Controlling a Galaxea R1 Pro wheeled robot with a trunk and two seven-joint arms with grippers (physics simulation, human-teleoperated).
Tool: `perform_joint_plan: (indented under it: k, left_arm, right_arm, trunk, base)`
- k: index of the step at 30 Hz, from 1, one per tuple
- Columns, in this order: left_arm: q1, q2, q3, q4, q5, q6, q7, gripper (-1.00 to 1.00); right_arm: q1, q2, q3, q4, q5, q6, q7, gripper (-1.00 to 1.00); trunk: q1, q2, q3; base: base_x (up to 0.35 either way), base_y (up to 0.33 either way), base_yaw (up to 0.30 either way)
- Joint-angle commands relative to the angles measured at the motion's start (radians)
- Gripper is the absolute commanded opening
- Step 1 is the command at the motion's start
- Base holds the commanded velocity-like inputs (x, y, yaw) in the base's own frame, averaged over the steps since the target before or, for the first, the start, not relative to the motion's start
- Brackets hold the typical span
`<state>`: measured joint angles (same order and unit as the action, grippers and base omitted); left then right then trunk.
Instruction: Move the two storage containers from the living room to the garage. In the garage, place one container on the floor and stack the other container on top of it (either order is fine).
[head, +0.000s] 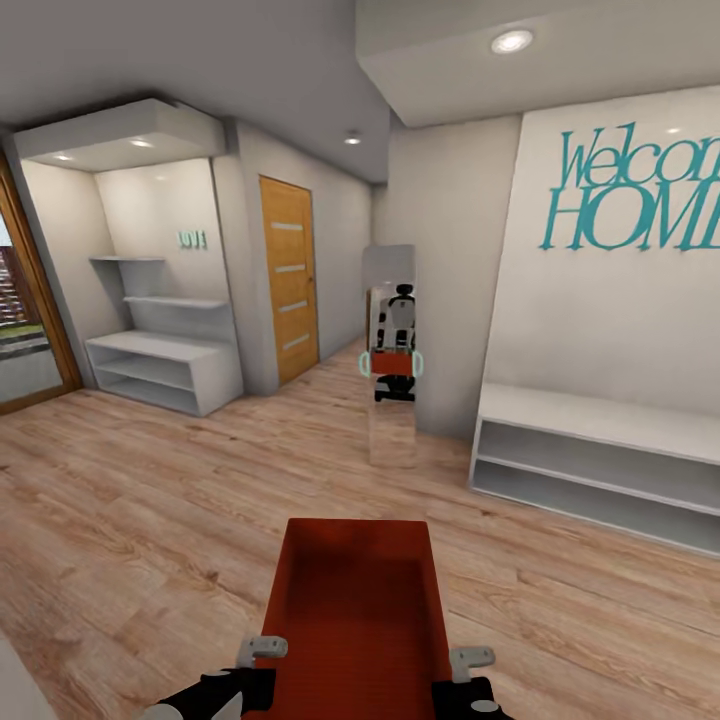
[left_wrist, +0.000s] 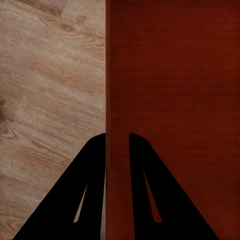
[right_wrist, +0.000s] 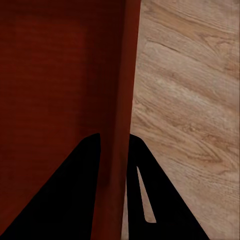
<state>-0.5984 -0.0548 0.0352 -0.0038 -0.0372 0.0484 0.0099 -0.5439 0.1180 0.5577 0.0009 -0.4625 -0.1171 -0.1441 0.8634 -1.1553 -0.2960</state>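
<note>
We see one orange-red bin (head: 352, 610) held out in front of the robot, above the light wood plank floor (head: 140, 520), its long axis pointing away from the camera. The left gripper (head: 262, 650) clamps the bin's left wall and the right gripper (head: 470, 660) clamps its right wall, both at the near end.

In the left wrist view, the bin (left_wrist: 175, 90) fills one side and the plank floor (left_wrist: 50, 90) the other. The left gripper (left_wrist: 118, 137) straddles the wall: one black finger (left_wrist: 85, 185) lies on the outside, the other on the inside, with the thin wall pinched between them.

In the right wrist view we find the mirror arrangement. The right gripper (right_wrist: 116, 136) has its fingers (right_wrist: 70, 190) closed onto the bin (right_wrist: 60, 75) wall, one inside and one outside, with the floor (right_wrist: 190, 100) seen beyond.

Ahead stands a tall narrow mirror (head: 391, 355) that reflects the robot carrying the bin. To its right, a white wall bears teal lettering (head: 635, 190) above a low white shelf unit (head: 600, 465). To the left we note a wooden door (head: 289, 278), a white alcove with shelves (head: 160, 330), and a wood-framed glass door (head: 25, 320) at the far left edge.
</note>
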Motion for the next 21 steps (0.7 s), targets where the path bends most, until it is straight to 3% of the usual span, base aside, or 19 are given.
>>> perform_joint_plan:
  k: [1,6,21]
  left_arm:
    - [-0.001,0.0,-0.003,-0.002,-0.009,0.004,0.008,-1.0]
    - [-0.001,0.0,-0.004,-0.002,-0.009,0.004,0.007,-1.0]
    - [-0.001,0.0,-0.004,-0.001,-0.009,0.004,0.008,-1.0]
  right_arm:
    - [-0.001,-0.013,0.014,0.004,-0.021,-0.006,-0.005,-1.0]
    - [-0.001,-0.013,0.014,0.004,-0.021,-0.006,-0.006,-1.0]
    - [-0.001,-0.014,0.014,0.004,-0.021,-0.006,-0.006,-1.0]
  trunk:
    - [0.001,-0.001,-0.001]
    - [0.001,-0.001,-0.003]
    - [0.001,-0.001,-0.01]
  base:
    - [0.324,0.0,0.005]
    - [0.324,0.0,0.143]
    - [0.324,0.0,0.26]
